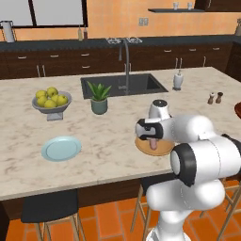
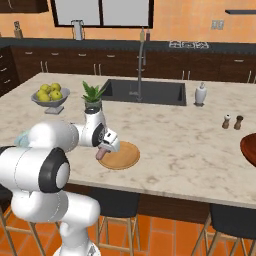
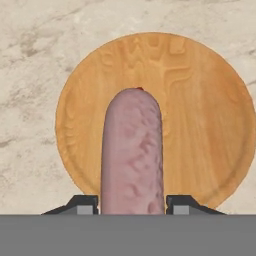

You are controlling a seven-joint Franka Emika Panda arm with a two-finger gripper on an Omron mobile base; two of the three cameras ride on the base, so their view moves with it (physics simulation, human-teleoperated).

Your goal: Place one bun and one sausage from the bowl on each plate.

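My gripper (image 3: 132, 202) is shut on a pink sausage (image 3: 132, 155), which it holds about level over the tan wooden plate (image 3: 205, 125). From the left base view the sausage (image 1: 153, 142) is just above that plate (image 1: 162, 148) near the counter's front edge; the right base view shows the sausage (image 2: 102, 153) over the plate's (image 2: 122, 155) left rim. The pale blue plate (image 1: 61, 148) lies bare at the left. A dark red-brown bowl (image 2: 249, 148) shows partly at the far right edge; its contents are hidden.
A grey footed bowl of yellow-green fruit (image 1: 52, 102) and a potted plant (image 1: 99, 98) stand behind the plates. The sink (image 1: 123, 84) with its faucet lies further back. A soap bottle (image 1: 178, 80) and two shakers (image 1: 215, 98) stand at the right. Stools sit below the counter.
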